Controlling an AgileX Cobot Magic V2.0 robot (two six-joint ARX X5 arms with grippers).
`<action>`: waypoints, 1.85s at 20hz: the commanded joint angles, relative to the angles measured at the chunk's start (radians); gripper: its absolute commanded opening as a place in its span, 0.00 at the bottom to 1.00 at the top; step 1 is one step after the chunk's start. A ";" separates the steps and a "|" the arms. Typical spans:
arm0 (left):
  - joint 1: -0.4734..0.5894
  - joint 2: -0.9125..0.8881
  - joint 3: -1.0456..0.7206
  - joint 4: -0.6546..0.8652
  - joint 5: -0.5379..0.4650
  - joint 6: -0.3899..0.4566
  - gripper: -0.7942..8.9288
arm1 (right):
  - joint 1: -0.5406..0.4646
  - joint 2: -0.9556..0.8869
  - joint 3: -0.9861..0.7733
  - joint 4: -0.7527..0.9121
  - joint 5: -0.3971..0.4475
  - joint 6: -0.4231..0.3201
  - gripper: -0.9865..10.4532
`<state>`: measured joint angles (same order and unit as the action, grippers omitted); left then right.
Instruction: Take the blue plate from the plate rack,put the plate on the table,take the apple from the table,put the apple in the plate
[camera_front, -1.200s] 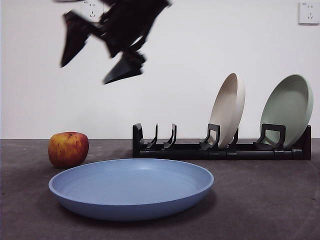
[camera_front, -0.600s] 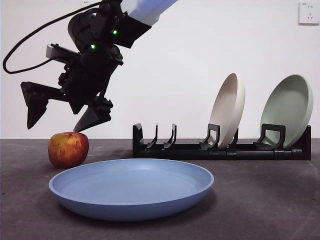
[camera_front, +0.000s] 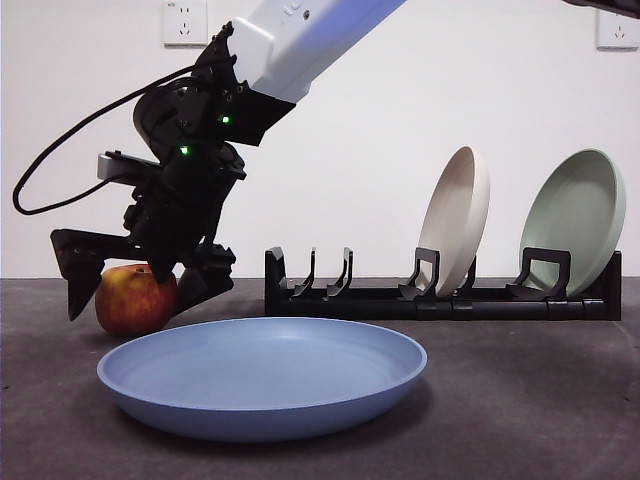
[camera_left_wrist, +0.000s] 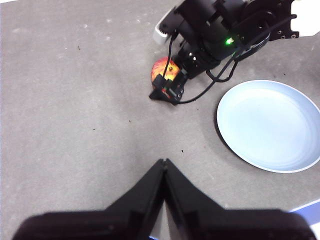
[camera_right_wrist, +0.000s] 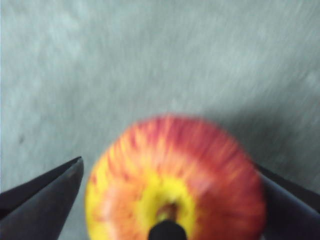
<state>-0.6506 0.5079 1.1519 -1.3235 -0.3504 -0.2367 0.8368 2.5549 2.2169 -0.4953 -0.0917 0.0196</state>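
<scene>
The apple (camera_front: 128, 301) sits on the table (camera_front: 530, 400) at the left, just behind the blue plate (camera_front: 262, 375), which lies flat in front. My right gripper (camera_front: 132, 288) is open, with one jaw on each side of the apple, as the right wrist view shows (camera_right_wrist: 172, 200) around the apple (camera_right_wrist: 175, 170). The plate rack (camera_front: 440, 300) stands behind at the right. My left gripper (camera_left_wrist: 164, 170) is shut and empty, high above the table, looking down on the apple (camera_left_wrist: 163, 69) and the blue plate (camera_left_wrist: 270, 125).
A beige plate (camera_front: 455, 215) and a pale green plate (camera_front: 575, 215) stand upright in the rack's right slots; its left slots hold nothing. The right arm's white link and a cable hang above the apple.
My right gripper has come down and to the left from high above the plate; its open jaws now straddle the apple. The apple and the plates have not moved.
</scene>
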 joint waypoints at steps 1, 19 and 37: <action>0.004 -0.005 -0.004 0.004 -0.003 0.005 0.07 | 0.000 0.009 -0.006 -0.009 0.021 0.023 0.68; 0.004 -0.005 -0.008 0.004 -0.044 0.057 0.07 | 0.003 -0.278 0.020 -0.493 0.055 -0.107 0.08; 0.004 -0.004 -0.008 0.004 -0.043 0.026 0.07 | 0.002 -0.963 -1.213 0.301 0.005 0.060 0.08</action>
<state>-0.6506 0.5079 1.1519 -1.3235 -0.3901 -0.1997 0.8371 1.5883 1.0248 -0.2203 -0.0822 0.0326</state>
